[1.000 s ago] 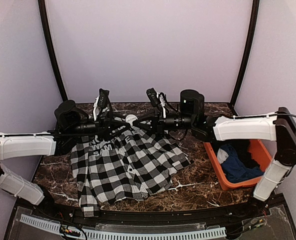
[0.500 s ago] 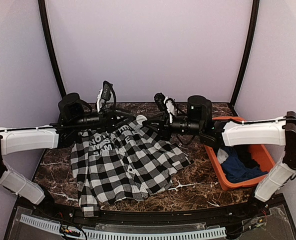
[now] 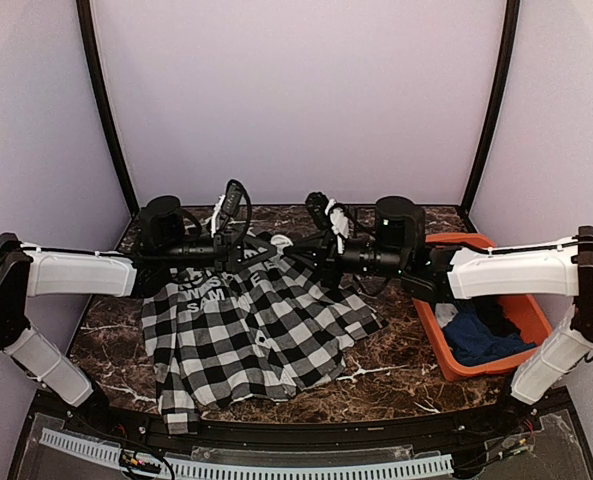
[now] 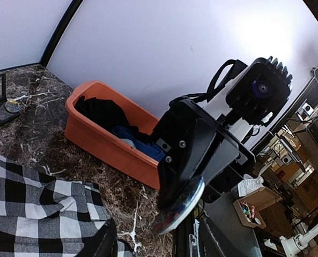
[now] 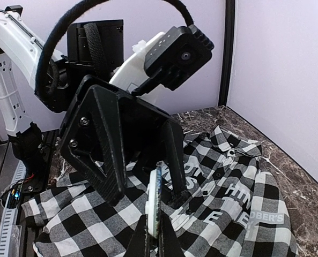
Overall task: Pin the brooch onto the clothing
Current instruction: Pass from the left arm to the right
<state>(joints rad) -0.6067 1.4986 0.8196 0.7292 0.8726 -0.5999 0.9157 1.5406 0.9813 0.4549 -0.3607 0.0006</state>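
Dark marbled counter (image 3: 396, 365) is carrying the checked flannel shirt (image 3: 256, 335), which is lying spread out with its white lettering facing up, and I am holding both arms above its far edge. My right pincer (image 5: 153, 238) is pinching the round brooch (image 5: 155, 203) tight by its rim, edge-on to my wrist camera. My left pincer (image 5: 143, 187) is standing with its jaws partly apart on either side of that same brooch, and I cannot tell whether they are touching it. So the brooch is hanging in the air over the shirt, not yet on the cloth. I am judging the main risk to be in this two-handed fiddling: if the left jaws are pushing on the disc off-centre, it may be twisting out of the thin rim grip and dropping onto the shirt or the counter. Fingers crowding this closely may also be knocking each other, and a pin I cannot see may be catching only a loose fold once lowered.
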